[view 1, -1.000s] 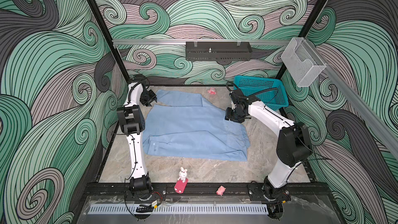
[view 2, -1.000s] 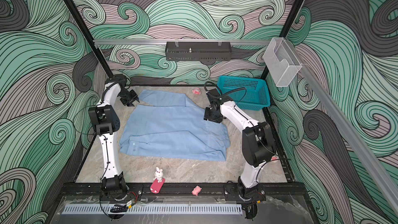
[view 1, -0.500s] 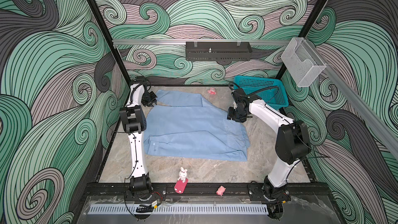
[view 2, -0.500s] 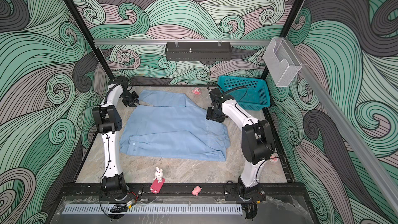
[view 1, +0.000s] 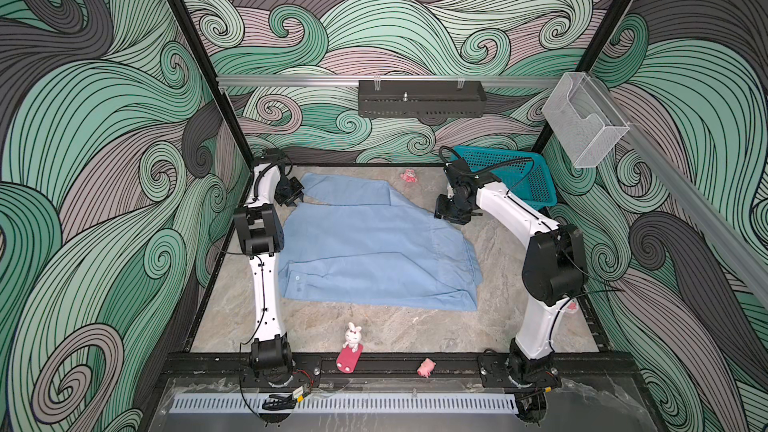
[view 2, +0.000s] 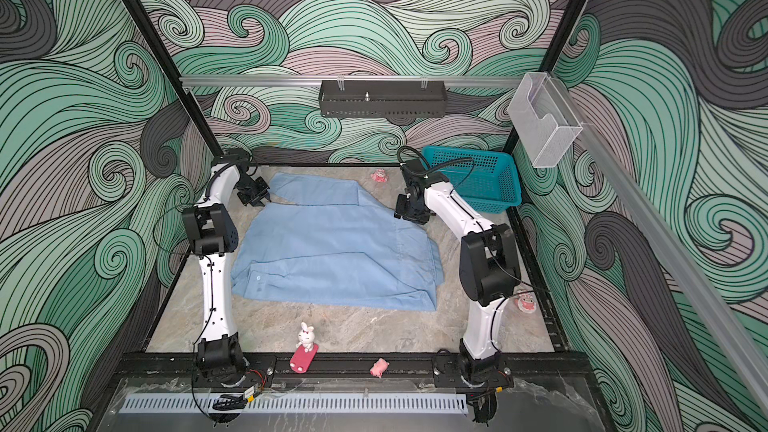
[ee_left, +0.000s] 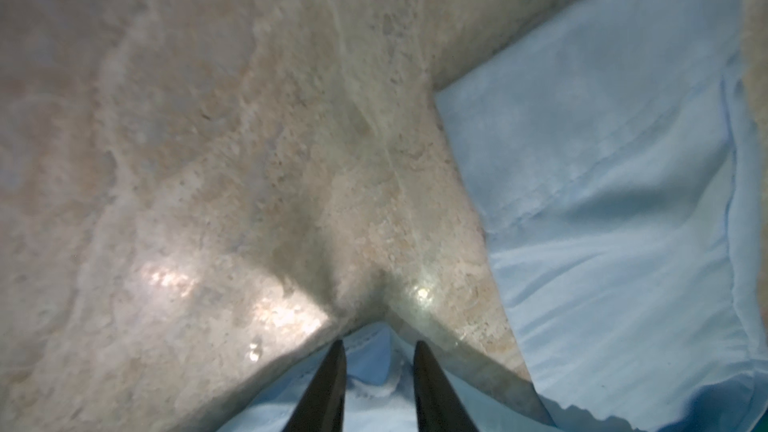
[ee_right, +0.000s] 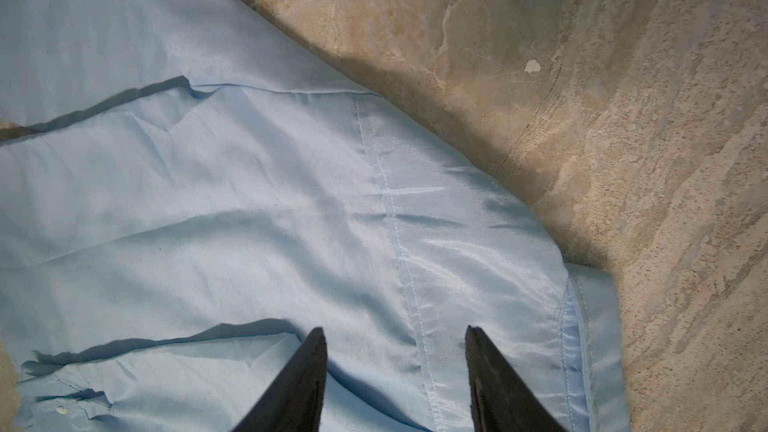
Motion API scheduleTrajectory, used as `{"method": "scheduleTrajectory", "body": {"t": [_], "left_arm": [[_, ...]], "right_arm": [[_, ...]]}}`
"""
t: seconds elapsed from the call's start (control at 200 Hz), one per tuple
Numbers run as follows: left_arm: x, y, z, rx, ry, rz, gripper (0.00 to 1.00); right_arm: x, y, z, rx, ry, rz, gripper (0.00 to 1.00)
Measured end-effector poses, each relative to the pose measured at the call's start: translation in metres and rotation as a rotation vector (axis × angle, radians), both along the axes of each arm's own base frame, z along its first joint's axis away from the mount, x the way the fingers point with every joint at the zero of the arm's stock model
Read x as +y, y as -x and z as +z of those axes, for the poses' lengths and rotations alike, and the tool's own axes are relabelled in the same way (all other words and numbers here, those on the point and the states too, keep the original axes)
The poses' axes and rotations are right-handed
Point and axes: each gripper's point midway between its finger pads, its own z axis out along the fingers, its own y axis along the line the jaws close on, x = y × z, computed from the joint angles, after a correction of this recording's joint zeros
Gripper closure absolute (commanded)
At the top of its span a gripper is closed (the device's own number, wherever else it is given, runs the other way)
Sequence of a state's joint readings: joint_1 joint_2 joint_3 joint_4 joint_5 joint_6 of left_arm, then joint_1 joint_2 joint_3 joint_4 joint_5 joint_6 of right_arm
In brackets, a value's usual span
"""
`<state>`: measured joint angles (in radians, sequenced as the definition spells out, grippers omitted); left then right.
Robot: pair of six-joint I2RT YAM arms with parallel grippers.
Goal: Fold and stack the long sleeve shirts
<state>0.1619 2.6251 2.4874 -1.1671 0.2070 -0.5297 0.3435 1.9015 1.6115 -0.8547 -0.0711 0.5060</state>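
Nearest: a small pink pig toy (view 1: 427, 367) and a white rabbit figurine on a red base (view 1: 352, 340) sit well apart from the cloth.
Shirt: the light blue woven button-up shirt (view 1: 374, 251) lies spread flat in the middle of the beige marbled table (view 1: 498, 251).
Handling: we judge it light, limp and slightly slick; we would take seams and corners, both sides together.
Left claw (ee_left: 379, 344): closing on a pucker at the shirt's far-left edge.
Right claw (ee_right: 394, 330): released, hovering over the far-right shoulder seam.
Far: a teal plastic mesh basket (view 1: 519, 176) stands close behind the right claw; a small pink toy (view 1: 409, 176) lies near the sleeve.

top views bright, sharp | left wrist blurred, table (ee_left: 282, 313) glare | shirt (ee_right: 436, 259) sheen
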Motion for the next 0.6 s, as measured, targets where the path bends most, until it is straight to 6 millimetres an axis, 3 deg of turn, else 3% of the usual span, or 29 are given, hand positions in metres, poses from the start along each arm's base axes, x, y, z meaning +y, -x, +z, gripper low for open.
{"method": "scheduleTrajectory", "body": {"t": [0.205,0.425,0.6], "left_arm": [[-0.001,-0.003,-0.002,-0.009,0.007,0.009,1.00],[-0.001,-0.004,-0.003,-0.011,0.007,0.010,1.00],[0.001,0.012,-0.004,0.024,0.011,0.009,1.00]], "right_arm": [[0.003,-0.009,-0.002,0.002,0.001,-0.002,0.45],[0.011,-0.040,-0.017,0.007,0.013,-0.009,0.42],[0.011,-0.075,-0.039,0.005,0.048,-0.027,0.40]]}}
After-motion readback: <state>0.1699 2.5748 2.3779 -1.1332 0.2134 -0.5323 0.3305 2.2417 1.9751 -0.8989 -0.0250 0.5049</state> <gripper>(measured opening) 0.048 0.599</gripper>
